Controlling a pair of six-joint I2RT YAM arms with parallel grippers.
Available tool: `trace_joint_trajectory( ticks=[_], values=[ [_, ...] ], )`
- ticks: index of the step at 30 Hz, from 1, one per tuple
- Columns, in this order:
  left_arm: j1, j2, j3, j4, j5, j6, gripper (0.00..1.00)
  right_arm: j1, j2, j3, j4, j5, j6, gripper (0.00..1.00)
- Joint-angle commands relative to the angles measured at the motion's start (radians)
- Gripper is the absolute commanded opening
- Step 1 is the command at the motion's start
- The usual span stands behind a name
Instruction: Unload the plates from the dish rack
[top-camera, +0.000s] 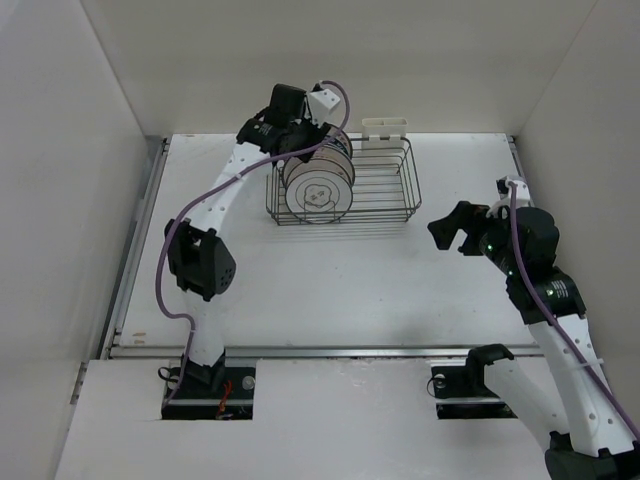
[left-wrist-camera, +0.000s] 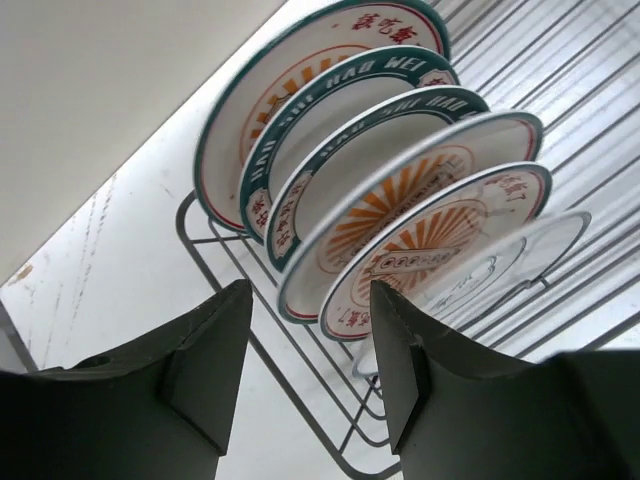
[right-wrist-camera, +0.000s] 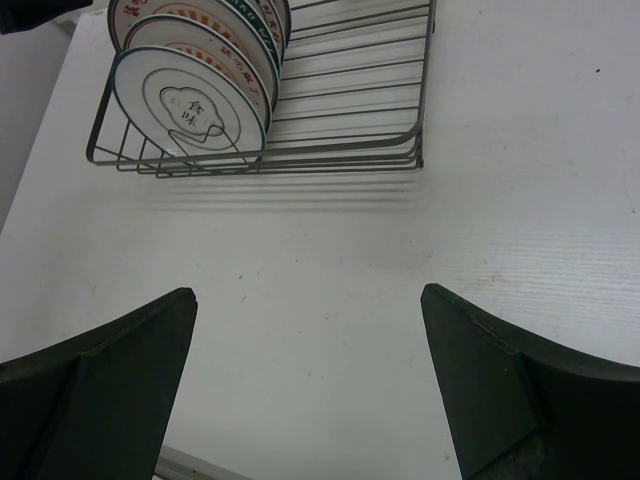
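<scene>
Plates upright in dish rack by the counter's far edge.
Left gripper just beside them, jaws spread, empty; right gripper near right edge, spread too.

Top cam looks down; L wrist near plates, R wrist farther; all share rack.

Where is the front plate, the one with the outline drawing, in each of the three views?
Top external: the front plate stands at the near end of the row, in the left half of the dish rack.
Left wrist: lower right, palest of the row, partly hidden by a sunburst plate.
Right wrist: upper left, face toward the camera.
Shared landmark: the dish rack wire bars.
</scene>
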Motion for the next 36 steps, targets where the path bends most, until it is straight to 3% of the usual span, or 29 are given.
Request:
trace_joint_trajectory(
  ticks=[1, 5, 20, 21, 25, 31, 36],
  values=[
    [-0.002, -0.009, 0.032, -0.061, 0.052, -0.003, 0.48, 0.008, -0.006, 0.0, 0.055, -0.018, 0.006, 1.0],
    [-0.002, 0.051, 0.076, -0.161, 0.092, 0.019, 0.38, 0.008, -0.006, -0.009, 0.055, -0.018, 0.006, 1.0],
    [-0.011, 0.134, 0.076, -0.228, 0.074, 0.063, 0.35, 0.008, -0.006, -0.019, 0.064, -0.027, 0.006, 1.0],
    [-0.011, 0.143, 0.076, -0.228, 0.074, 0.063, 0.32, 0.008, -0.006, -0.019, 0.064, -0.027, 0.006, 1.0],
    [-0.011, 0.13, 0.076, -0.228, 0.074, 0.051, 0.0, 0.008, -0.006, -0.019, 0.064, -0.027, 0.006, 1.0],
    [-0.011, 0.034, 0.067, -0.192, -0.041, 0.002, 0.0, 0.008, -0.006, -0.019, 0.064, -0.048, 0.006, 1.0],
    [-0.011, -0.086, 0.058, -0.17, -0.051, -0.02, 0.0, 0.008, -0.006, -0.008, 0.073, -0.058, 0.006, 1.0]
  ],
)
